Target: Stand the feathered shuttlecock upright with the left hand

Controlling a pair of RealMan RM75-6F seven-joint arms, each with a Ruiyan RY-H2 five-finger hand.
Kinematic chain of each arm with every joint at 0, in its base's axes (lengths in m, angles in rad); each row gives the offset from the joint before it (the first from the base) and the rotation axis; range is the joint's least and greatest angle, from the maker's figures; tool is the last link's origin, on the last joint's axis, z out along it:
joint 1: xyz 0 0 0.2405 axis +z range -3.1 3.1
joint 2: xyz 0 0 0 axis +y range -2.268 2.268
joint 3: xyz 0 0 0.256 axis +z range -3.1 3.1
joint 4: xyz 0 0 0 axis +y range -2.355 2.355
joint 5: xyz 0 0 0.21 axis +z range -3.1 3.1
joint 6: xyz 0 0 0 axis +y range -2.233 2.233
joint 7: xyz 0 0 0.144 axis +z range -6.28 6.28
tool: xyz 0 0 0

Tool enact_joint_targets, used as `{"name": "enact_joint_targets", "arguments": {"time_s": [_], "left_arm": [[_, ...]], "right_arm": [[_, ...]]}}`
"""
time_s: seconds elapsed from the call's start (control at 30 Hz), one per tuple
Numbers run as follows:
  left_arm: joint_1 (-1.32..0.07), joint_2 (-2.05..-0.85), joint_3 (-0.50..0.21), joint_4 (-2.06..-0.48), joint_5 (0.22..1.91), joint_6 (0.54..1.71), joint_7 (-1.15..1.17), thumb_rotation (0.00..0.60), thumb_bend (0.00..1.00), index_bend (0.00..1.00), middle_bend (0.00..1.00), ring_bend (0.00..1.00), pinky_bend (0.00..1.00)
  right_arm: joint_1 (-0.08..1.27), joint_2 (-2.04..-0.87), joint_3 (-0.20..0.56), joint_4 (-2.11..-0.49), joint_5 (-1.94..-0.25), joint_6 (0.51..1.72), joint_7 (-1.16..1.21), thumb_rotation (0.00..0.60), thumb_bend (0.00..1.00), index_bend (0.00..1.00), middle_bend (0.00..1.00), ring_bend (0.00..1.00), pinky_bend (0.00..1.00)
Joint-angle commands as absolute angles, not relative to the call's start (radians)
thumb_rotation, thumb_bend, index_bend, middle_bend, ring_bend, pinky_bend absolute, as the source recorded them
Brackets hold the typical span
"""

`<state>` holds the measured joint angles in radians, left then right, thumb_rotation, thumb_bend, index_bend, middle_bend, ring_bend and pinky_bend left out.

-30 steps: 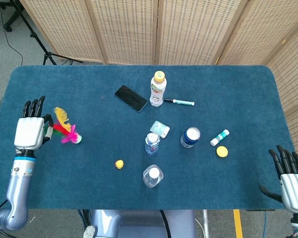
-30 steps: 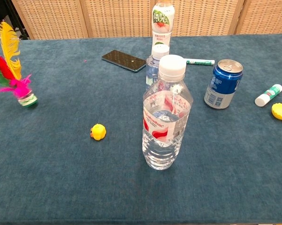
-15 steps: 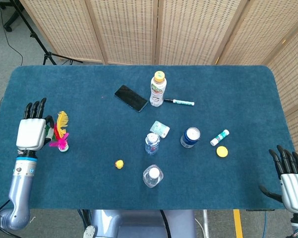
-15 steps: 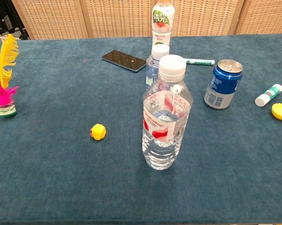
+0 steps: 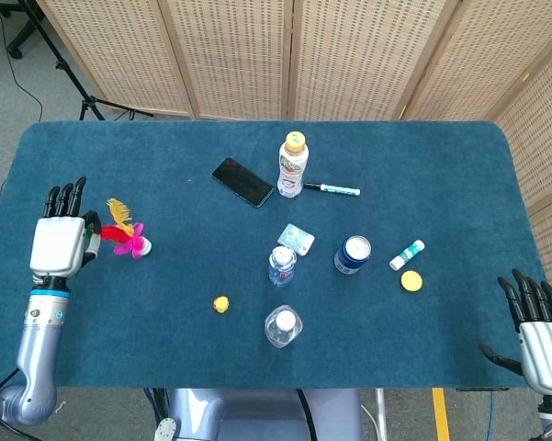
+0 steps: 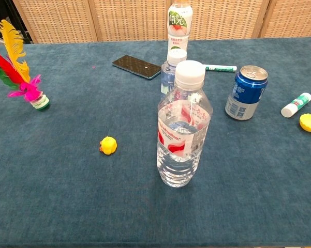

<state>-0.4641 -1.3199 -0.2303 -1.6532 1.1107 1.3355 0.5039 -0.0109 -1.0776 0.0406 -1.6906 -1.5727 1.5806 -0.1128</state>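
Observation:
The feathered shuttlecock (image 5: 129,239) has yellow, red, green and pink feathers and a small white-green base. It leans at a slant near the table's left edge, base on the cloth and pointing right, feathers reaching left to my left hand (image 5: 57,243). That hand's thumb side pinches the feather tips while its other fingers point straight out. In the chest view the shuttlecock (image 6: 26,88) tilts up to the left and the hand is out of frame. My right hand (image 5: 535,333) rests open at the table's near right corner, holding nothing.
A black phone (image 5: 242,181), an orange-capped bottle (image 5: 293,165) and a pen (image 5: 332,189) lie mid-table. Nearer stand two water bottles (image 5: 282,265) (image 5: 283,326) and a blue can (image 5: 353,254). A small yellow toy (image 5: 221,304), a glue stick (image 5: 407,254) and a yellow cap (image 5: 411,281) lie loose.
Half a second ago the shuttlecock stood nearly upright close to my left hand. Now it leans again, its base swung out to the right. My right hand has not moved.

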Motion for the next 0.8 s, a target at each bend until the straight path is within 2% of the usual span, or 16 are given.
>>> {"name": "enact_joint_targets", "arguments": {"time_s": [0.03,0.13,0.2,0.33,0.47,0.57,0.8], "left_arm": [[-0.462,-1.325,-0.220,-1.643,1.100,1.325,0.508,0.600,0.46,0.68,0.00,0.00,0.00],[-0.460,-1.329,-0.215,-1.632,1.093,1.320,0.508,0.600,0.43,0.68,0.00,0.00,0.00],[-0.460,-1.330,-0.218,-1.631,1.094,1.324,0.501,0.600,0.40,0.62,0.00,0.00,0.00],[-0.460,-1.330,-0.231,-1.631,1.115,1.349,0.485,0.600,0.34,0.34,0.00,0.00,0.00],[-0.455,-1.324,-0.247,-1.653,1.165,1.394,0.447,0.600,0.30,0.19,0.00,0.00,0.00],[-0.445,-1.313,-0.246,-1.676,1.208,1.428,0.427,0.600,0.30,0.15,0.00,0.00,0.00],[-0.382,-1.234,-0.198,-1.769,1.272,1.467,0.380,0.600,0.28,0.14,0.00,0.00,0.00]], "right_arm": [[-0.011,-1.077,0.041,-1.691,-1.572,1.581,-0.113,0.600,0.00,0.00,0.00,0.00,0.00],[-0.011,-1.078,0.042,-1.690,-1.571,1.581,-0.112,0.600,0.00,0.00,0.00,0.00,0.00],[-0.011,-1.078,0.042,-1.689,-1.571,1.581,-0.112,0.600,0.00,0.00,0.00,0.00,0.00],[-0.010,-1.079,0.042,-1.688,-1.571,1.581,-0.113,0.600,0.00,0.00,0.00,0.00,0.00],[-0.010,-1.081,0.041,-1.687,-1.572,1.581,-0.115,0.600,0.00,0.00,0.00,0.00,0.00],[-0.011,-1.081,0.041,-1.688,-1.574,1.583,-0.115,0.600,0.00,0.00,0.00,0.00,0.00],[-0.012,-1.079,0.042,-1.688,-1.573,1.585,-0.111,0.600,0.00,0.00,0.00,0.00,0.00]]}}
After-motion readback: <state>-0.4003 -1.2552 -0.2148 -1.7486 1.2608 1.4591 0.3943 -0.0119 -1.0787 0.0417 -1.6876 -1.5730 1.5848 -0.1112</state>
